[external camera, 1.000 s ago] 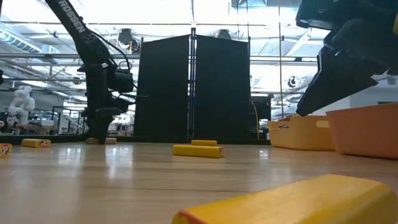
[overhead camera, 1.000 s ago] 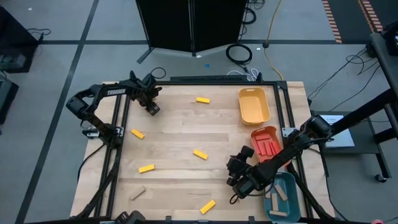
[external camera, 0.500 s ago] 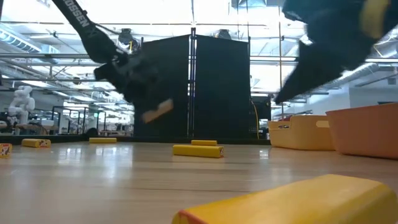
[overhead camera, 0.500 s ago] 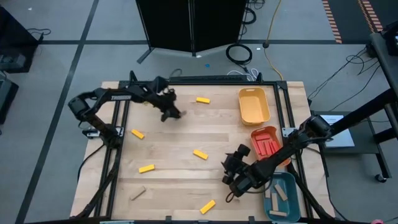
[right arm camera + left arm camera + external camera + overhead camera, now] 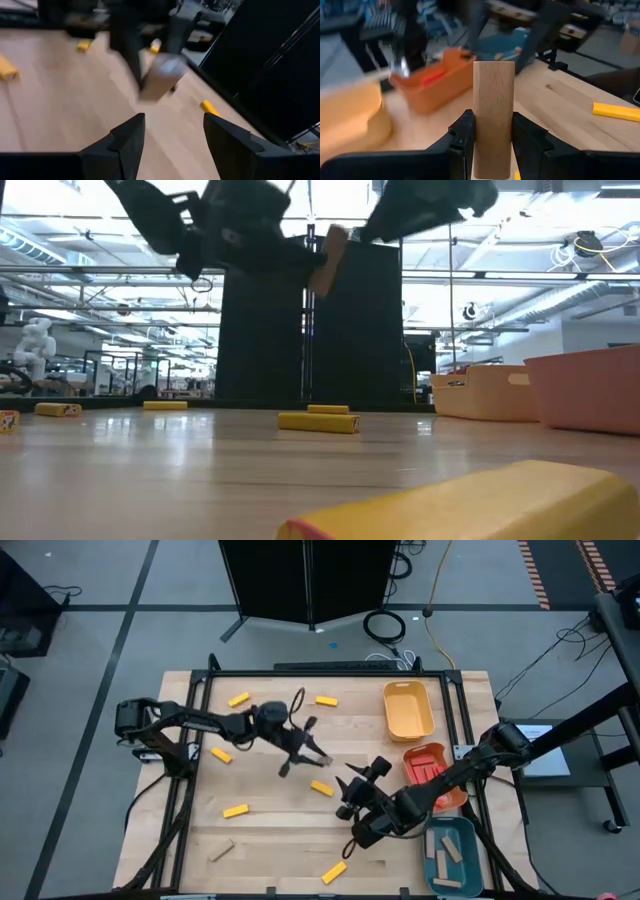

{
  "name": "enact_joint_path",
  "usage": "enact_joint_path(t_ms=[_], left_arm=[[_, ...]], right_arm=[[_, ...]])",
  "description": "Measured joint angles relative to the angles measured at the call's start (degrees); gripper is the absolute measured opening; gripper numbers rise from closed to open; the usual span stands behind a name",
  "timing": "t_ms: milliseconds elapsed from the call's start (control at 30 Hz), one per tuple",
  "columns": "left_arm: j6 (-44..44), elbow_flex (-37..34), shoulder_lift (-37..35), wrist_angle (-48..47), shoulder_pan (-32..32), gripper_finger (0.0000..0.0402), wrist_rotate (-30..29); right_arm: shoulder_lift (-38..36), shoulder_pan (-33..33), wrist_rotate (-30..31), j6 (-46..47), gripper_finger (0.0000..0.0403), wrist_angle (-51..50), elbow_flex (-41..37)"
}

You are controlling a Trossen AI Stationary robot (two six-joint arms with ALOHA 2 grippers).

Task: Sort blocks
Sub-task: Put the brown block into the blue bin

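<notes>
Left gripper (image 5: 492, 145): hanging above the worktop (image 5: 270, 815) near its centre, pinching a tan block (image 5: 493, 125) upright between its fingers, clear of the surface.

Right gripper (image 5: 172, 137): hanging near the centre, fingers spread and carrying nothing.

Yellow blocks: lying scattered, one (image 5: 238, 699) near the far left corner, one (image 5: 326, 700) by the far edge, one (image 5: 333, 872) by the near edge.

Trays: sitting along the right edge, yellow (image 5: 408, 710) farthest, orange (image 5: 430, 768) in the middle, teal (image 5: 455, 855) nearest.
</notes>
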Motion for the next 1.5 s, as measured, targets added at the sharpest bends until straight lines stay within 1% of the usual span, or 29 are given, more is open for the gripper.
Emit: enact_joint_path(t_ms=[100, 233, 300, 367, 500, 667, 833, 933, 1033, 1200, 1300, 1400, 1467, 1500], left_arm=[[3.95, 0.0, 0.0, 1.75, -3.14, 0.0095, -2.66], [7.02, 0.04, -0.03, 2.15, -5.08, 0.0095, -3.84], [7.5, 0.07, -0.09, 2.49, -5.35, 0.0095, -4.33], [7.5, 0.07, -0.02, 3.27, -5.3, 0.0095, -4.89], [7.55, 0.04, -0.02, 4.89, -5.22, 0.0095, -4.82], [8.0, 0.04, 0.0, 5.51, -5.49, 0.0095, -4.21], [8.47, 0.07, -0.02, 5.77, -6.03, 0.0095, -3.75], [8.47, 0.07, -0.02, 5.84, -6.05, 0.0096, -3.75], [8.44, 0.07, -0.02, 5.84, -6.05, 0.0096, -3.73], [8.35, 0.09, -0.02, 6.25, -6.0, 0.0096, -3.93], [8.09, 0.09, -0.02, 6.23, -6.02, 0.0096, -5.18], [8.36, 0.09, -0.02, 6.1, -6.04, 0.0111, -5.38], [8.82, 0.09, -0.05, 5.47, -6.05, 0.0131, -6.2], [8.91, 0.09, -0.07, 4.88, -6.11, 0.0143, -6.9]], right_arm=[[0.0, -0.63, 0.03, -2.78, 0.0199, -0.02, 2.44], [0.0, -0.68, -1.38, -6.63, 0.0211, -0.39, 6.07], [0.0, -0.83, -4.36, -7.77, 0.0218, -0.09, 7.79], [-0.02, -1.55, -9.01, -8.43, 0.0224, 0.34, 9.0], [-0.04, -3.12, -15.63, -9.5, 0.0231, 1.15, 9.42], [-0.04, -4.1, -16.06, -10.07, 0.0231, 1.48, 9.42], [-0.02, -4.25, -13.68, -10.09, 0.0226, 1.51, 9.42], [0.0, -4.48, -13.7, -10.28, 0.0211, 1.47, 9.42], [-0.02, -4.75, -13.74, -10.29, 0.0185, 1.49, 9.42], [0.0, -4.73, -14.01, -10.85, 0.012, 1.67, 9.42], [0.0, -4.73, -13.82, -11.25, 0.008, 1.27, 9.42], [0.0, -4.73, -13.7, -11.36, 0.0075, 1.29, 9.42], [-0.01, -4.73, -14.21, -11.28, 0.0075, 1.26, 9.42], [-0.38, -4.71, -15.42, -11.15, 0.0075, 0.94, 9.42]])
